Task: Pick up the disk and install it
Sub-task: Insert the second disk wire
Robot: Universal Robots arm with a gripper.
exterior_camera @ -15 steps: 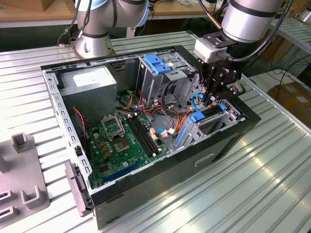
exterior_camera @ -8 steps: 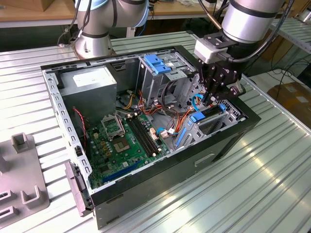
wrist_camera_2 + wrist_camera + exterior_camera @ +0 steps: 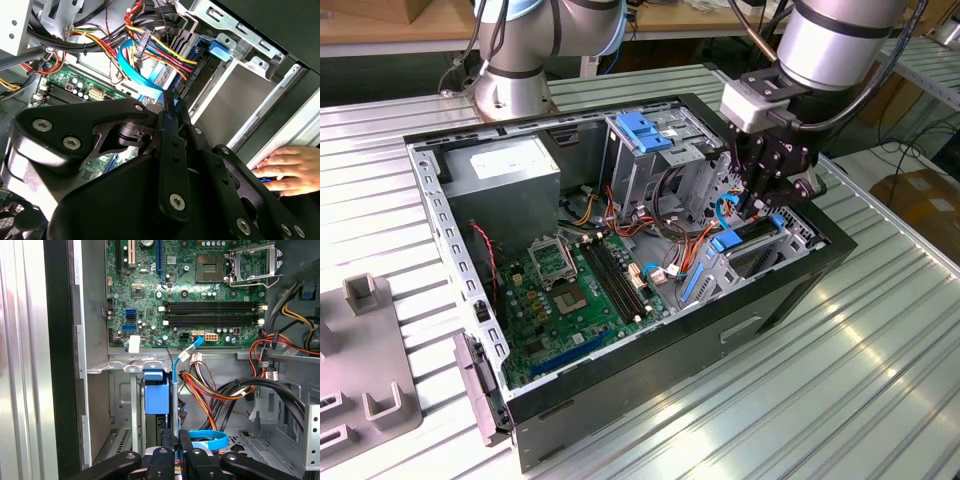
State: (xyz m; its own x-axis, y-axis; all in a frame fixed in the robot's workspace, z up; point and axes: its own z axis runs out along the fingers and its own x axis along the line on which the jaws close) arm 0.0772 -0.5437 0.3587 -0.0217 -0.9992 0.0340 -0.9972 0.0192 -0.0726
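One open case (image 3: 620, 400) lies on its side on the slatted desk (image 3: 880, 380), its board (image 3: 570, 290) facing up. One arm reaches down into the case at the end nearest the exterior view's right. Its end effector (image 3: 760, 195) hangs low over the drive bay (image 3: 745, 255) by the case's edge there.

The disk (image 3: 154, 397) stands on edge in that bay, one blue rail end showing at its top in the first wrist view; in the exterior view the same blue tab (image 3: 727, 241) sits just under the fingers. In the first wrist view the two fingertips (image 3: 167, 442) are drawn close together just beside the disk's edge, and they seem to pinch it, though the contact itself is hidden by the linkage, so whether they are clamped on it cannot be told.

One blue flat cable (image 3: 207, 439) loops beside the end effector. One cage (image 3: 655, 150) with a blue handle stands further inside the case. One grey box (image 3: 505, 180) sits in the case's far corner. One hand (image 3: 287, 170) rests on the desk's edge in the second wrist view. One grey fixture (image 3: 365, 370) lies at the desk's edge on the exterior view's left.
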